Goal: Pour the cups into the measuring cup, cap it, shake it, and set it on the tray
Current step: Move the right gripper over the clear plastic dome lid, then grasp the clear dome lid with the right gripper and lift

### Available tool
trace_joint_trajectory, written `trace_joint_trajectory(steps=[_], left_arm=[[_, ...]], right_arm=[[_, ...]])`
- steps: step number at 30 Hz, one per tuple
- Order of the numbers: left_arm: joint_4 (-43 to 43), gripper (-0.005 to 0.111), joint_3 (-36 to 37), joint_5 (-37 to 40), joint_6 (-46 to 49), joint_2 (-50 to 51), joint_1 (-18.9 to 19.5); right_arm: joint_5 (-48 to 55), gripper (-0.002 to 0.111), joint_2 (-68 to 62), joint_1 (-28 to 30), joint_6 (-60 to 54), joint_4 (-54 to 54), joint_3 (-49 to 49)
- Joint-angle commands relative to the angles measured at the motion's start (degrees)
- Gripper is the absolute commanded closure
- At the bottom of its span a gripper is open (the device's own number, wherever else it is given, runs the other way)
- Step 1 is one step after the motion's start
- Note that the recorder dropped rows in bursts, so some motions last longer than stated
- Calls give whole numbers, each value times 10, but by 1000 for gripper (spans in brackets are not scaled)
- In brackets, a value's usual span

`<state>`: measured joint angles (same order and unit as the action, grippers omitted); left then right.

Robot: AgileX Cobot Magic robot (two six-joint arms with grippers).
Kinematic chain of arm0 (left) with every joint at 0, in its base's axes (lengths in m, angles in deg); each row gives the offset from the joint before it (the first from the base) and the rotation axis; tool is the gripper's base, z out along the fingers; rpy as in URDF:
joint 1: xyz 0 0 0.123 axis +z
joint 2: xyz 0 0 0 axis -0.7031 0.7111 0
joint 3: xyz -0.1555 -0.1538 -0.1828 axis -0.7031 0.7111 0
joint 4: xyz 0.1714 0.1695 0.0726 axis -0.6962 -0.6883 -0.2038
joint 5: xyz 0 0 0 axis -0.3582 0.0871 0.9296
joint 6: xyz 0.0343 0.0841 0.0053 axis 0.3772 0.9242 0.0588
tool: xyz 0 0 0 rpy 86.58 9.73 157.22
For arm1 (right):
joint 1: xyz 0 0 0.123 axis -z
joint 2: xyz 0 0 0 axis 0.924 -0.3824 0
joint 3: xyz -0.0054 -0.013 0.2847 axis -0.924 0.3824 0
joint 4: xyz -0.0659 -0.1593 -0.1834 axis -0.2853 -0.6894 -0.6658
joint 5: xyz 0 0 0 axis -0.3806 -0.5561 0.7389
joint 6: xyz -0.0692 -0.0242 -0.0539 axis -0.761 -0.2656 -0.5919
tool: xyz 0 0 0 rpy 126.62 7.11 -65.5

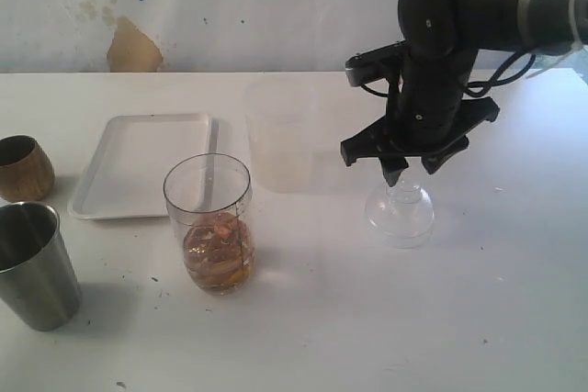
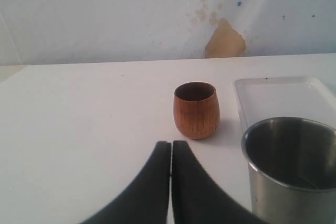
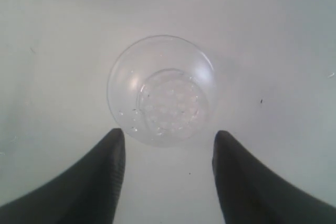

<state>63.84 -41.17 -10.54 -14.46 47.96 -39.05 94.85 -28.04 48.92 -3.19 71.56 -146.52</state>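
Observation:
The clear measuring cup (image 1: 209, 222) stands upright at the table's middle with brownish contents in its bottom. At the left edge sit the brown wooden cup (image 1: 23, 168) (image 2: 196, 109) and the steel tumbler (image 1: 35, 264) (image 2: 291, 167), both upright. The white tray (image 1: 138, 163) (image 2: 283, 96) lies behind the measuring cup. My right gripper (image 1: 413, 170) (image 3: 168, 137) hangs open just above a clear domed cap (image 1: 400, 214) (image 3: 163, 90), its fingers on either side and nothing held. My left gripper (image 2: 171, 146) is shut and empty, held high and well short of the wooden cup; the exterior view does not show it.
A frosted translucent cup (image 1: 280, 135) stands upright between the tray and the right arm. A white wall with a tan patch (image 1: 133, 48) rises behind the table's far edge.

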Motion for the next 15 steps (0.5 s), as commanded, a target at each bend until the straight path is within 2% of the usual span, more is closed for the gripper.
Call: trace_joint_trajectory(steps=[1,15], left_arm=[[1,106,3,-1,1,-3,0],[1,106,3,-1,1,-3,0]], right_arm=[[-11,59,-1,4,-9,1,0],[-23,59,-28,5,19,-12,0]])
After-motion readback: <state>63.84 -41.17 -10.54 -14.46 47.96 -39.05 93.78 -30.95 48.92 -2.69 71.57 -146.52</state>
